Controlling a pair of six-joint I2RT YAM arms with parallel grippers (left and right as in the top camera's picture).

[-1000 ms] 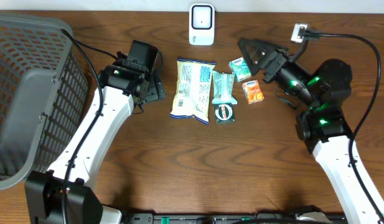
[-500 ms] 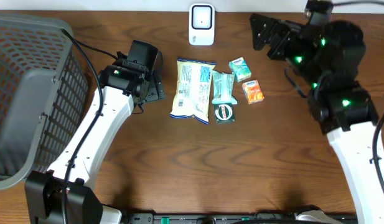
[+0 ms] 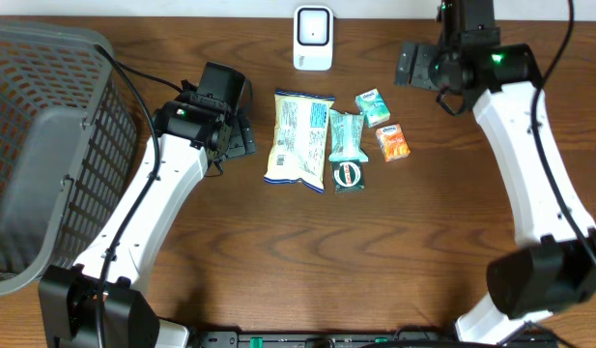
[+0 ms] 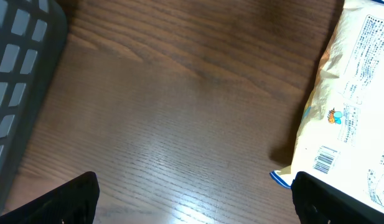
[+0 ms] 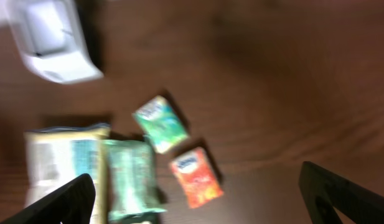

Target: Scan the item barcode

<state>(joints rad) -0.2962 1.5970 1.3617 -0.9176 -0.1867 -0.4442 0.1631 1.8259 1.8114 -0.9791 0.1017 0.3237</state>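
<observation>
Both grippers are wide open and hold nothing. The left gripper [image 3: 238, 135] is just left of the white snack bag [image 3: 298, 140], whose barcode [image 4: 324, 160] faces up. The right gripper [image 3: 411, 64] hangs at the far side, right of the scanner [image 3: 314, 39]. A long green packet [image 3: 344, 133], a small green pack [image 3: 372, 106] and an orange pack [image 3: 392, 142] lie between the bag and that gripper. A grey basket [image 3: 46, 116] stands at the left.

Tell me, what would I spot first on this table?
A big gray basket fills the left side of the table. In the middle lie snacks: a cream bag, a teal pouch, a green packet and an orange packet, with a white scanner at the far edge. The left gripper and the right gripper hang open on either side.
</observation>
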